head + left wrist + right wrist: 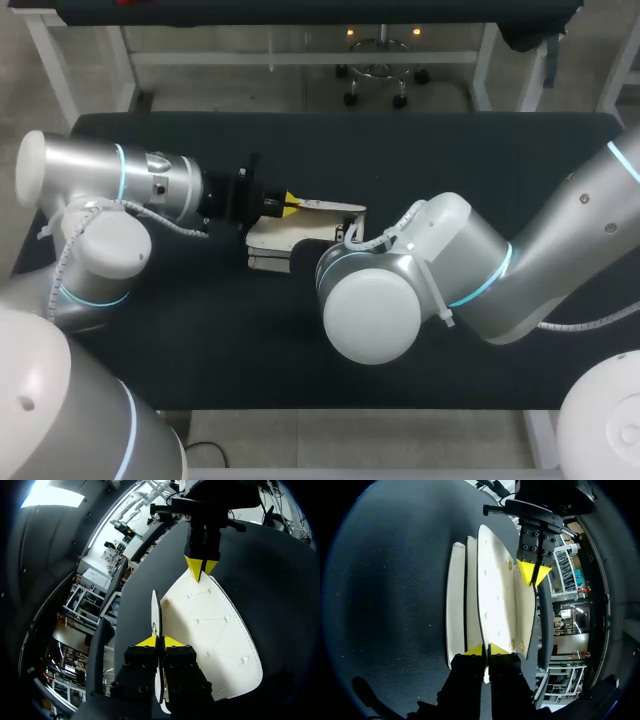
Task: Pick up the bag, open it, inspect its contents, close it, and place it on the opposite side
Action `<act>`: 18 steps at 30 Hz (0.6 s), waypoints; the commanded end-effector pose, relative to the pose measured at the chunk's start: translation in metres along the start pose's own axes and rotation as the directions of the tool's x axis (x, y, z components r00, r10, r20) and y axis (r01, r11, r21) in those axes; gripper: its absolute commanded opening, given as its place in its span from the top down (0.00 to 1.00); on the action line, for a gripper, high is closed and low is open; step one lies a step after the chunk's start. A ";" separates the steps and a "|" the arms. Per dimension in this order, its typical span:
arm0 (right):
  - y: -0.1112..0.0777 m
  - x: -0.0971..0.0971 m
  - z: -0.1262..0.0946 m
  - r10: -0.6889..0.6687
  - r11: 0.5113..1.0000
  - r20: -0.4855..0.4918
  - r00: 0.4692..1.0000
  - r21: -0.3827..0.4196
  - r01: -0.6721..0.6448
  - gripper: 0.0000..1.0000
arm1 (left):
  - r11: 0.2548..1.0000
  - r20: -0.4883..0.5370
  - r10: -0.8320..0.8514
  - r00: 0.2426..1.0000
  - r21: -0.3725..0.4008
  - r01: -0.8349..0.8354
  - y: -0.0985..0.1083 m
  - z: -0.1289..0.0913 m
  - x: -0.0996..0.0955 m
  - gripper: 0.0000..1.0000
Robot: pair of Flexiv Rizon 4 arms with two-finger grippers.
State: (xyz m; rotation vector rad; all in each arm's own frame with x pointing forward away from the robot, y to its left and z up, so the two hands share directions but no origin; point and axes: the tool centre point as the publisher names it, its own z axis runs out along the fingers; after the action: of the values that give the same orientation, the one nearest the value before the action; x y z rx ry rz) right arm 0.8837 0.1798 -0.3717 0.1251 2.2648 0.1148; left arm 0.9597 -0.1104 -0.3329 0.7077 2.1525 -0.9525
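Observation:
The white bag (275, 238) lies on the black table between my two arms, with its thin flap (335, 208) raised. My left gripper (288, 203) comes in from the left and is shut on the flap's edge; in the left wrist view that gripper (159, 641) pinches the thin white flap (155, 615), with the bag's stitched panel (215, 640) beside it. My right gripper (485, 650) is shut on the opposite edge of the bag (495, 585). The left gripper (534, 572) faces it from across the bag. In the head view the right wrist hides its own fingers.
The black table (450, 150) runs wide on all sides of the bag. My right arm's bulky elbow (372, 310) hangs over the table's front middle. The left arm's joints (100, 240) sit at the table's left edge.

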 end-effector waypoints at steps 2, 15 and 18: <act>-0.002 0.002 0.002 0.000 1.000 0.007 1.000 -0.010 0.000 1.00 | 1.000 0.040 0.012 0.999 -0.010 -0.012 -0.005 0.003 0.019 1.00; -0.002 0.002 0.002 0.000 1.000 0.007 1.000 -0.010 0.000 1.00 | 1.000 0.056 -0.017 0.998 -0.017 0.018 0.003 0.006 0.034 1.00; -0.002 0.002 0.002 0.000 1.000 0.007 1.000 -0.010 0.000 1.00 | 1.000 0.061 -0.025 0.998 -0.014 0.025 0.002 0.006 0.035 1.00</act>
State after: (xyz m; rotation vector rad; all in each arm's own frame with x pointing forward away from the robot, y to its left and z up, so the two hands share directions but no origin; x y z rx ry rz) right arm 0.8838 0.1799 -0.3718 0.1250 2.2647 0.1148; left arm 0.9448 -0.1074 -0.3578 0.6498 2.1391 -0.9512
